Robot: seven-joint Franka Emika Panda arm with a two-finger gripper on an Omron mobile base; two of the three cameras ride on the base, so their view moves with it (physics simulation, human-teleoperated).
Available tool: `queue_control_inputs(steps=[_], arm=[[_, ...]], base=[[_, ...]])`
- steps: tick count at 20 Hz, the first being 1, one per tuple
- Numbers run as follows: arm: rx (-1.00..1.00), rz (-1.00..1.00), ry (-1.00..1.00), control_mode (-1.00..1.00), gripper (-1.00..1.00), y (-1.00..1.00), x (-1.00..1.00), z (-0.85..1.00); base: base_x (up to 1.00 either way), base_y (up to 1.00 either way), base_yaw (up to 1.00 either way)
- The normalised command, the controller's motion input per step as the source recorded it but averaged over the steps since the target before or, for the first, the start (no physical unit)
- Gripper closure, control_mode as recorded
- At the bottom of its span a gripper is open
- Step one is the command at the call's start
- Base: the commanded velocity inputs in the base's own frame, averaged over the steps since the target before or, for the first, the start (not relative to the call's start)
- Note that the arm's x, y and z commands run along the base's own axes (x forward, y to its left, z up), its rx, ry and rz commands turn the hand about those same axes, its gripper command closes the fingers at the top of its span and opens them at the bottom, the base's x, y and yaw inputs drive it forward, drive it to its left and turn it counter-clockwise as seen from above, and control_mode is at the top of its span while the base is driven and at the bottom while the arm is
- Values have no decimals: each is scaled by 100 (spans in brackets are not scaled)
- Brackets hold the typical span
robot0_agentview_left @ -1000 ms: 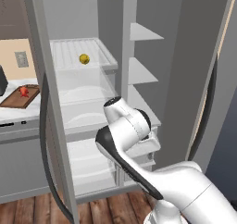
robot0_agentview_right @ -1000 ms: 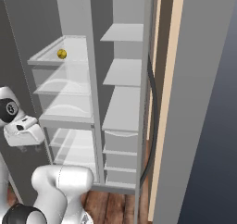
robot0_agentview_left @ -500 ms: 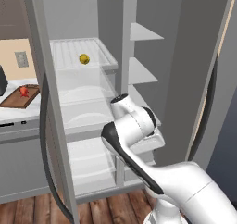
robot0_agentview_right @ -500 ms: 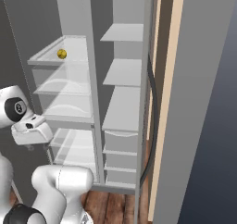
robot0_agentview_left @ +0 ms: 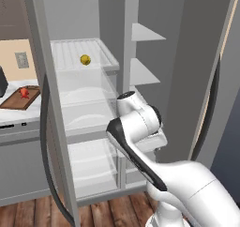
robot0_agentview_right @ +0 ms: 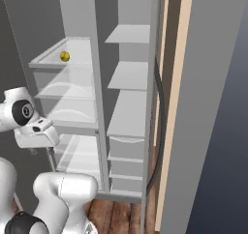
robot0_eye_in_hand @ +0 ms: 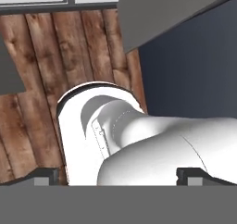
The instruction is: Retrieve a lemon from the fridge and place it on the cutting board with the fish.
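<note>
With the fridge point(robot0_agentview_left: 197, 57) open, the spread, empty gripper point(robot0_eye_in_hand: 118, 174) sits well below the lemon point(robot0_agentview_left: 85, 59); retrieval and placement remain.

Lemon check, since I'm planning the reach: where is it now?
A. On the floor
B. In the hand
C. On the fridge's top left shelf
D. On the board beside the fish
C: the lemon sits on the fridge's top left shelf, untouched.
</note>
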Motion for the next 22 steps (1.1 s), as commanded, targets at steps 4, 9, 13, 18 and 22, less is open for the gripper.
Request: queue_control_inputs(steps=[4, 9, 13, 18, 22], arm=[[29, 11, 0, -100, -100, -17, 8, 0], [23, 14, -6, -100, -100, -5, 1, 1], [10, 17, -12, -100, -100, 0, 0, 8], [0, 15, -1, -100, -100, -13, 0, 0], [0, 8, 0, -100, -100, -1, 0, 0]], base=[[0, 0, 0], [0, 0, 0], [0, 0, 0], [0, 0, 0], [0, 0, 0]])
